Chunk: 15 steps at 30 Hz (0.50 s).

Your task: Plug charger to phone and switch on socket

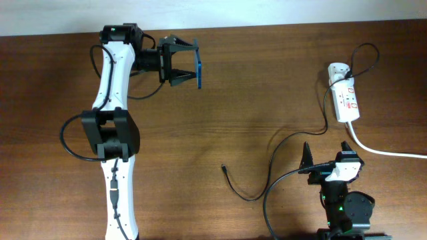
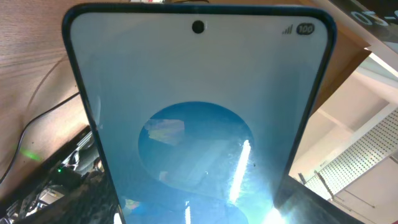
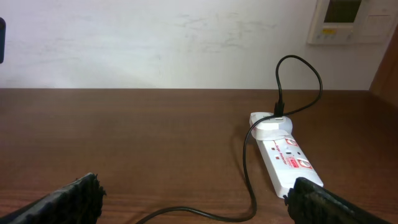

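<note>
My left gripper is shut on the phone, held on edge above the table at the back left. In the left wrist view the phone's blue screen fills the frame. The charger's thin black cable runs from its loose connector tip on the table up to the white adapter, plugged into the white socket strip at the right. My right gripper is open and empty near the front right. In the right wrist view the socket and cable lie ahead.
The socket's thick white cord runs off to the right edge. The left arm's white body stretches across the left of the table. A wall stands behind the table's far edge.
</note>
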Each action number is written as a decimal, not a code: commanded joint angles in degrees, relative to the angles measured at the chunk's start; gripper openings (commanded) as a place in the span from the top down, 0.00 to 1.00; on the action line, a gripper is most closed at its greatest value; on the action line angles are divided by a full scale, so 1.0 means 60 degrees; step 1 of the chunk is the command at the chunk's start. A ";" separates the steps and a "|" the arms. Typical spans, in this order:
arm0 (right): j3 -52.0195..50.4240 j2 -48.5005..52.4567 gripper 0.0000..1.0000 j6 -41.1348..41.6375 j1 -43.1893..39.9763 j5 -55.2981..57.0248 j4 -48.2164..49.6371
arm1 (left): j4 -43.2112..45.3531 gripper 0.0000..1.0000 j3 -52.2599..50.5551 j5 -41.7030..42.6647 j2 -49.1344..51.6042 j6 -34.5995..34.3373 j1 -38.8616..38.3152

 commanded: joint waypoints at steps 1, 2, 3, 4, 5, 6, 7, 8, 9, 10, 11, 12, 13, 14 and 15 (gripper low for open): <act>-0.0051 -0.0058 0.02 0.0044 0.0058 0.0047 -0.0044 | -0.0018 0.23 0.0277 0.0565 0.0047 -0.0091 0.0000; -0.0051 -0.0058 0.02 0.0044 0.0058 0.0047 -0.0044 | -0.0018 0.23 0.0277 0.0561 0.0047 -0.0091 -0.0004; -0.0051 -0.0058 0.02 0.0044 0.0058 0.0047 -0.0044 | -0.0018 0.23 0.0277 0.0561 0.0047 -0.0091 0.0000; -0.0051 -0.0058 0.02 0.0044 0.0058 0.0047 -0.0044 | -0.0018 0.23 0.0277 0.0561 0.0047 -0.0095 0.0000; -0.0051 -0.0058 0.02 0.0044 0.0058 0.0047 -0.0044 | -0.0018 0.23 0.0277 0.0561 0.0047 -0.0095 0.0000; -0.0051 -0.0058 0.02 0.0044 0.0058 0.0047 -0.0044 | -0.0018 0.24 0.0277 0.0565 0.0047 -0.0095 0.0000; -0.0051 -0.0058 0.01 0.0040 0.0058 0.0120 -0.0036 | -0.0018 0.24 0.0277 0.0561 0.0047 -0.0095 0.0000; -0.0051 -0.0058 0.02 0.0036 0.0058 0.0317 -0.0025 | -0.0018 0.24 0.0277 0.0561 0.0047 -0.0095 0.0000; -0.0051 -0.0058 0.02 0.0044 0.0058 0.0765 -0.0007 | -0.0018 0.24 0.0277 0.0561 0.0047 -0.0095 0.0000; -0.0051 -0.0058 0.02 0.0080 0.0062 0.0696 -0.0015 | -0.0018 0.24 0.0277 0.0561 0.0047 -0.0095 0.0000; -0.0051 -0.0058 0.02 0.0521 0.0062 0.0029 -0.0055 | -0.0018 0.24 0.0277 0.0561 0.0047 -0.0095 0.0000; -0.0051 -0.0055 0.02 0.1271 0.0062 -0.0892 0.0044 | -0.0018 0.24 0.0277 0.0561 0.0047 -0.0095 0.0000; -0.0051 -0.0055 0.02 0.2721 0.0062 -0.2499 0.0226 | -0.0018 0.23 0.0277 0.0561 0.0047 -0.0131 0.0000; -0.0051 -0.0055 0.02 0.3734 0.0062 -0.3592 0.0237 | -0.0018 0.23 0.0277 0.0561 0.0047 -0.0168 0.0000; -0.0051 -0.0055 0.02 0.4473 0.0062 -0.4291 0.0273 | -0.0018 0.23 0.0277 0.0561 0.0047 -0.0197 0.0000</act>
